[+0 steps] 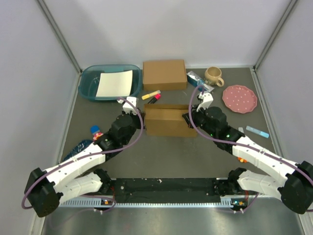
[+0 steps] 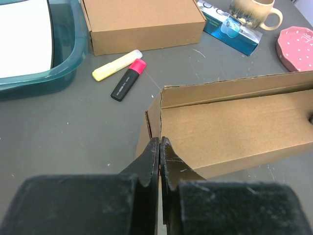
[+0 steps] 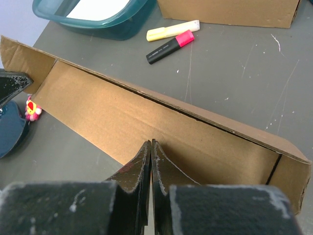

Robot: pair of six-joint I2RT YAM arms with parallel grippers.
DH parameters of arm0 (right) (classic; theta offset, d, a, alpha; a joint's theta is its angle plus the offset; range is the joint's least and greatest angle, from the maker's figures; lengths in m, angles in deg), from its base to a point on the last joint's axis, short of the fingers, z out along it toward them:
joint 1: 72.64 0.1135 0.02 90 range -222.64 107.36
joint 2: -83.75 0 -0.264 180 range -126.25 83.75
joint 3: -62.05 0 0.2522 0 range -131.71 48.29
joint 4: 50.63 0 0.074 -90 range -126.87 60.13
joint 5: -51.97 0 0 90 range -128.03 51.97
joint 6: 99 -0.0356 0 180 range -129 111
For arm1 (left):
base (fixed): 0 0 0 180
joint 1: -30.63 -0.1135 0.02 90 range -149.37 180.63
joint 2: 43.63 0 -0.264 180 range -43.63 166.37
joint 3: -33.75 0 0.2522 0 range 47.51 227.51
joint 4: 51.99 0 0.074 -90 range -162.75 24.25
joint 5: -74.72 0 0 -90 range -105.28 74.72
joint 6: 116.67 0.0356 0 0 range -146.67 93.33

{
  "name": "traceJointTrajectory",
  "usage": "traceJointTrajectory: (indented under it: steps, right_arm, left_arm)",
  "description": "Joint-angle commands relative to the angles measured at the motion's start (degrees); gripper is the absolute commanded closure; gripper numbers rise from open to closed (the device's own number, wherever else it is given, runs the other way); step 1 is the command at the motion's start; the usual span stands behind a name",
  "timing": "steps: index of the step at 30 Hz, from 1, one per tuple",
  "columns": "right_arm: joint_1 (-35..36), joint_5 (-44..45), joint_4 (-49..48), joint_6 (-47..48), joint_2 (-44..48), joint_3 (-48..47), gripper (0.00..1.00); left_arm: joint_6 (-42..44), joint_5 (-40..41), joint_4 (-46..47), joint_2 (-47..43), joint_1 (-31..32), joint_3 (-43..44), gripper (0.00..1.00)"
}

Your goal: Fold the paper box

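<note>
- Paper box (image 1: 165,122) at the centre of the top view, on the dark table (image 1: 166,159), long side running left to right, just between the two tools.
- Partly formed: long walls raised, top open, plain brown inside face showing in both wrist views, an end flap upright at one end.
- Left tool (image 2: 159,142) closed, fingers pressed together, tips right at the near end corner of the paper box, lower centre of the left wrist view; cardboard pinched between them or not, cannot tell.
- Right tool (image 3: 150,143) closed too, fingers tight against each other, tips at the near long edge of the paper box, lower centre of the right wrist view; any hold on the cardboard impossible to tell.
- Closed cardboard box (image 1: 164,74) above centre in the top view, behind the paper box and apart from it.
- Yellow highlighter (image 1: 150,94) and black marker (image 1: 155,99) with a pink cap, side by side between the two boxes.
- Teal basin (image 1: 88,84) at upper left, white sheet (image 1: 114,83) lying inside.
- Beige mug (image 1: 213,75) and blue packet (image 1: 198,80) at upper right, close together; pink dotted plate (image 1: 239,98) just below and to their right.
</note>
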Motion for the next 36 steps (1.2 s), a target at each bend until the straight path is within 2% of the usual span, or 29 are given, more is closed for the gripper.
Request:
traceJointTrajectory:
  steps: [1, 12, 18, 23, 28, 36]
  right_arm:
    - [0.77, 0.34, 2.73, 0.16, -0.48, 0.27, 1.0]
    - [0.77, 0.08, 2.56, -0.02, -0.83, 0.44, 1.0]
    - [0.68, 0.17, 2.64, -0.02, -0.74, 0.53, 1.0]
    - [0.77, 0.17, 2.73, 0.07, -0.74, 0.8, 1.0]
    - [0.77, -0.01, 2.21, -0.19, -0.83, 1.15, 1.0]
    - [0.86, 0.08, 2.12, -0.37, -1.01, 1.41, 1.0]
  left_arm:
    - [3.03, 0.25, 2.97, 0.26, -0.15, 0.53, 1.0]
    - [2.87, -1.42, 4.29, 1.05, -0.15, -1.13, 1.0]
    - [2.6, 0.24, 4.29, 0.88, 0.2, -2.46, 1.0]
    - [1.72, 0.95, 0.0, -1.14, 0.2, 1.23, 1.0]
    - [-0.65, -1.33, -4.58, -0.09, 0.11, 7.02, 1.0]
    - [-5.75, -4.5, -9.69, 1.67, -0.24, 11.43, 1.0]
